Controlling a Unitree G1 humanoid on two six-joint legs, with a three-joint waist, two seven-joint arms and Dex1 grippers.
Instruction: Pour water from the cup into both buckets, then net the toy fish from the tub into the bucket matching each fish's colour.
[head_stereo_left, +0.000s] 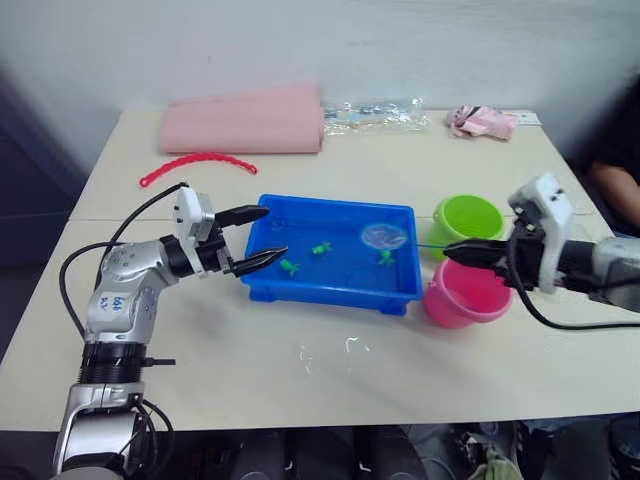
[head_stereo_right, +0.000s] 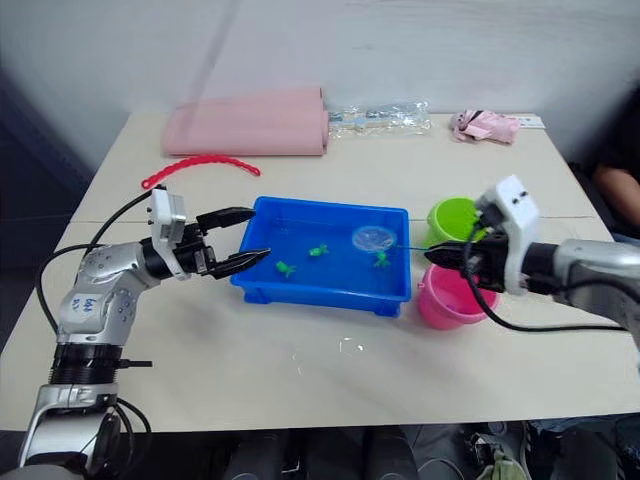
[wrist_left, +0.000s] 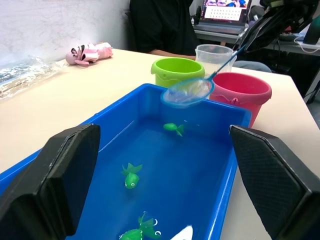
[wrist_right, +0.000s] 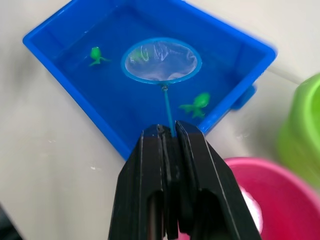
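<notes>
Meanwhile, right pincer (head_stereo_left: 448, 252) clenched on net (head_stereo_left: 384, 237) above tub (head_stereo_left: 330, 290) (left pincer (head_stereo_left: 262, 235) released, at tub's end).

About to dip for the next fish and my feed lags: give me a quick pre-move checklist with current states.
1. Right hand shut on the net's handle: ok.
2. Net hoop over the blue tub, empty: ok.
3. Green fish in the tub: ok, three, nearest beside the hoop.
4. Pink fish in the tub: not ok, none seen.
5. Green bucket upright behind the pink bucket, near the tub's end: ok.
6. Left hand open, fingers above the tub's left end: ok.
</notes>
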